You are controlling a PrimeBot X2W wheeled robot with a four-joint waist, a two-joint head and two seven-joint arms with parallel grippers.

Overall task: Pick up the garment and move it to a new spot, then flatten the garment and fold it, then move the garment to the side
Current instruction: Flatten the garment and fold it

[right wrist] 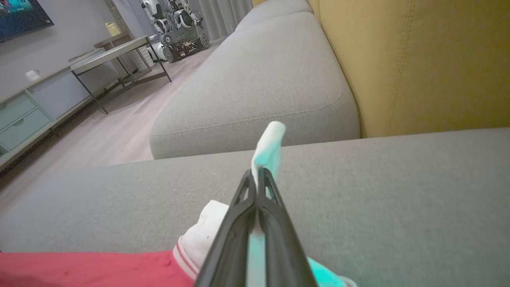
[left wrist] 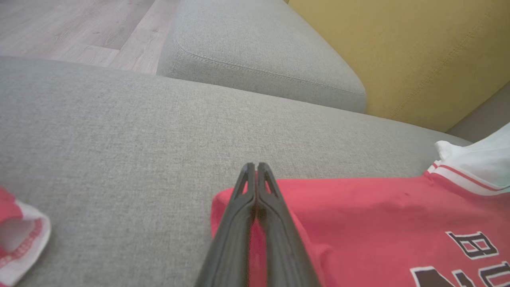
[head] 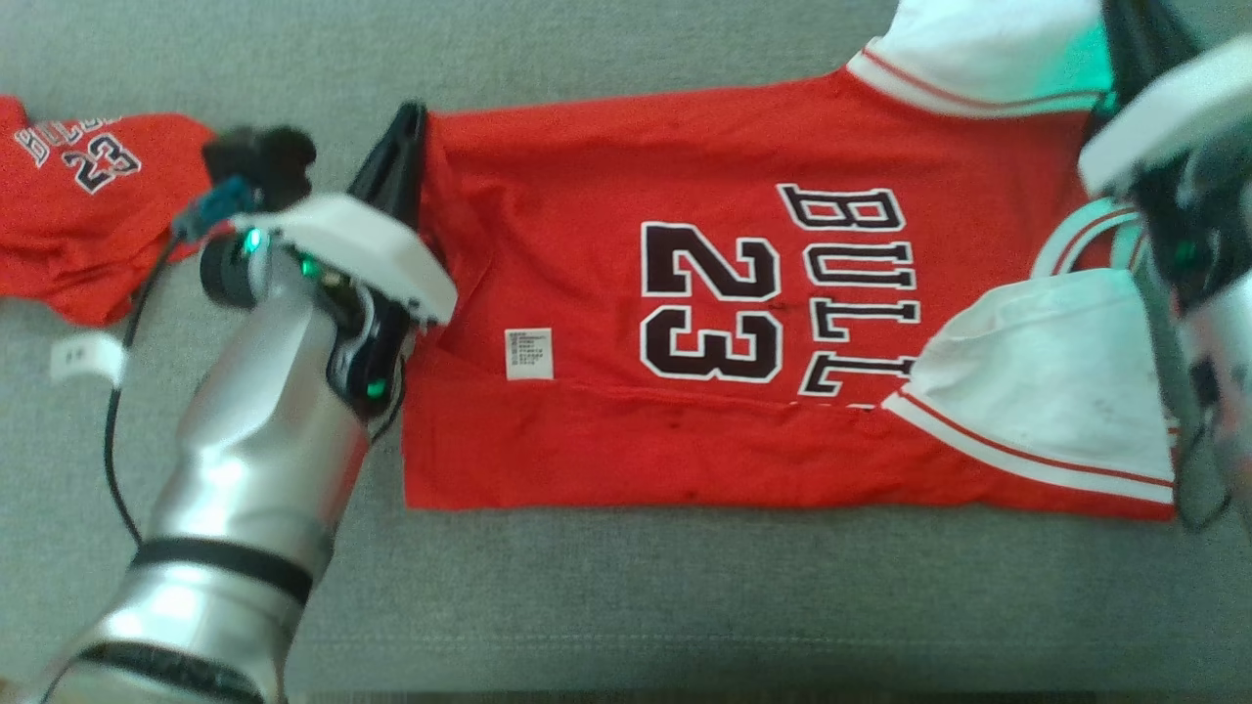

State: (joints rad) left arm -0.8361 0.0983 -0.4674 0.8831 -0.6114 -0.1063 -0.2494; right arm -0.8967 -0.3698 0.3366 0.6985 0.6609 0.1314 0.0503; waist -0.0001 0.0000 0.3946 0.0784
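**A:** Where is the garment, and how will it handle?

**B:** The red basketball jersey with white sleeves and black "23" lettering [head: 606, 293] lies spread on the grey woven sofa seat [head: 685, 606]. Its near long edge looks turned over. I judge it light, limp and slightly slick. It will sag between holds, so hems and corners are the places to pinch.

**A:** And the jaws?

**B:** The left gripper [left wrist: 257, 169] is closed on the far hem corner. The right gripper [right wrist: 259, 175] is clamped on the white sleeve [right wrist: 271, 139], which pokes out past its tips.

**A:** Is there room to move?

**B:** There is bare seat in front of the jersey and beyond it. A second, crumpled red garment [head: 78, 225] lies apart on the left. Farther back, the yellow upholstered backrest [left wrist: 398, 52] bounds the seat.
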